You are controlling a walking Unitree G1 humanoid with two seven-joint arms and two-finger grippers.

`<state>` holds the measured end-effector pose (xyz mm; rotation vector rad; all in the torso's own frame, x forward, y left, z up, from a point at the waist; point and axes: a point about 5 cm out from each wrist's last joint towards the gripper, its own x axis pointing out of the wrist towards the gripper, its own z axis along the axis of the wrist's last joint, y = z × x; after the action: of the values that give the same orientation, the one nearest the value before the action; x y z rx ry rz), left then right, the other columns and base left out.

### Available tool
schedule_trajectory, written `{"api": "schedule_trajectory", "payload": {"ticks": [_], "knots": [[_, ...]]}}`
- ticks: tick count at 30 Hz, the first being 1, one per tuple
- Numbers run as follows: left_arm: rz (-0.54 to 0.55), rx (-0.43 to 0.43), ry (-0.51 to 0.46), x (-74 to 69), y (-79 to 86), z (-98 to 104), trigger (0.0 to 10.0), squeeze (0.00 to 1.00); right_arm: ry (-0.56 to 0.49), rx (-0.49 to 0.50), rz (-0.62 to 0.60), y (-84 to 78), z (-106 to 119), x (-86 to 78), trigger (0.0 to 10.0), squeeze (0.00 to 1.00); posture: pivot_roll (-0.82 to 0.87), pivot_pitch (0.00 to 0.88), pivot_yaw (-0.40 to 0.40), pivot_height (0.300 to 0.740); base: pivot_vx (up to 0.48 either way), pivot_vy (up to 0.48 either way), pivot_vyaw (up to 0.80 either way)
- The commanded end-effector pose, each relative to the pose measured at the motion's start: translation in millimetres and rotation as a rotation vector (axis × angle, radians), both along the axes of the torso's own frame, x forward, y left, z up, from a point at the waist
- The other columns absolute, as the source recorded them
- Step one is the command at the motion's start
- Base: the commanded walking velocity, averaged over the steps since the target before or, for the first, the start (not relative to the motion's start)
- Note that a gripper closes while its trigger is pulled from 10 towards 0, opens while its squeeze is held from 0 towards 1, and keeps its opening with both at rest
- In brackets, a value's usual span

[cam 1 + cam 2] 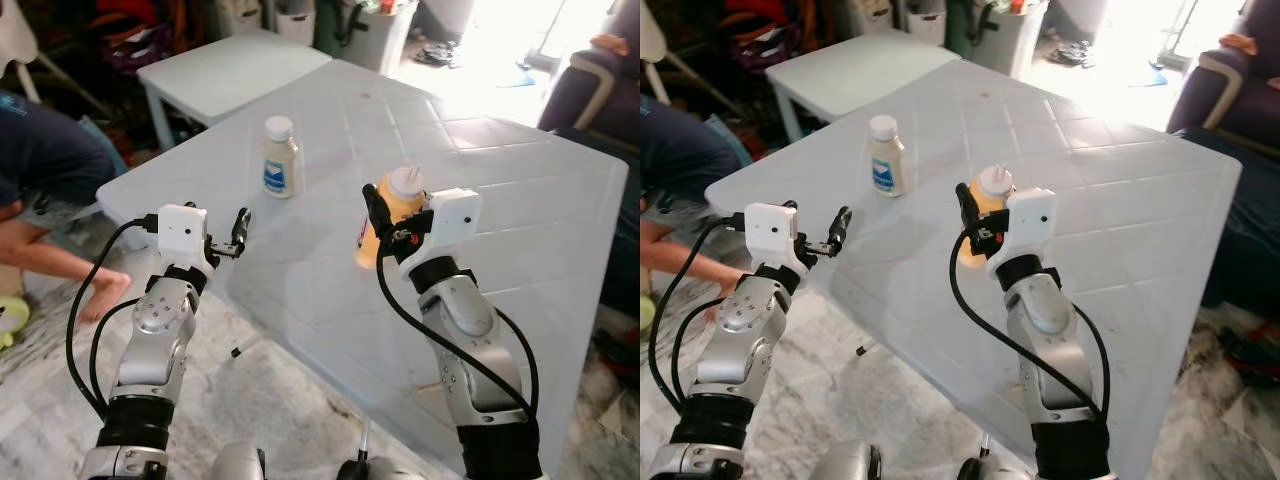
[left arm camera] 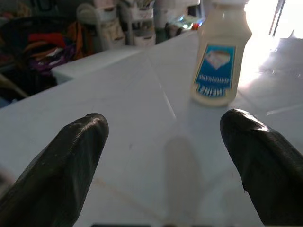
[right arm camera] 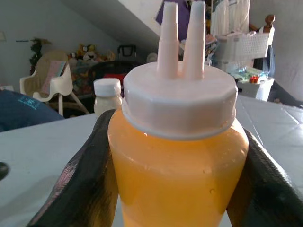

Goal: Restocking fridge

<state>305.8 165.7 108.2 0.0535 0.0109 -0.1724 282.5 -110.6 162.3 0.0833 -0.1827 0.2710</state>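
Observation:
A yellow squeeze bottle (image 1: 392, 212) with a white twin-nozzle cap is held tilted over the middle of the white table (image 1: 500, 200). My right gripper (image 1: 383, 228) is shut on it, and in the right wrist view a black finger presses each side of the yellow squeeze bottle (image 3: 177, 161). A white mayonnaise bottle (image 1: 280, 157) with a blue label stands further back on the left. My left gripper (image 1: 240, 232) is open at the table's near left edge. It points at the mayonnaise bottle (image 2: 218, 56), well short of it, with nothing between its fingers (image 2: 66, 156).
A person (image 1: 40, 190) crouches on the floor at the left, close to my left arm. A smaller white table (image 1: 230, 70) stands behind. Bins and clutter line the back wall. A dark sofa (image 1: 600, 90) is at the right.

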Motion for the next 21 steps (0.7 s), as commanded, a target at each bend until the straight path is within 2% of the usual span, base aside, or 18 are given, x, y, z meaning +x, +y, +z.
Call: {"api": "schedule_trajectory", "payload": {"ticks": [1, 5, 10, 21], "knots": [[-0.018, 0.006, -0.013, 2.7, -3.6, 4.7, 10.0, 0.0, -0.011, -0.005, -0.03, -6.1, 3.6, -0.6, 10.0, 0.0, -0.09, 0.0, -0.008, 0.74, -0.285, 0.0, 0.0], [-0.021, 0.007, -0.016, 1.3, -4.8, 6.0, 10.0, 0.0, 0.024, -0.018, -0.054, -8.3, -1.7, 1.7, 10.0, 0.0, -0.08, 0.0, -0.01, 0.74, -0.285, 0.0, 0.0], [-0.024, 0.014, -0.005, -2.3, -2.0, 2.3, 10.0, 0.0, 0.017, -0.003, -0.065, -6.0, -0.4, 2.8, 10.0, 0.0, -0.08, 0.0, -0.006, 0.74, -0.28, 0.0, 0.0], [-0.032, 0.018, -0.011, 1.3, -4.3, 4.5, 10.0, 0.0, 0.015, -0.008, -0.058, -5.3, -1.7, 1.8, 10.0, 0.0, -0.08, 0.0, -0.006, 0.74, -0.283, 0.0, 0.0]]}}
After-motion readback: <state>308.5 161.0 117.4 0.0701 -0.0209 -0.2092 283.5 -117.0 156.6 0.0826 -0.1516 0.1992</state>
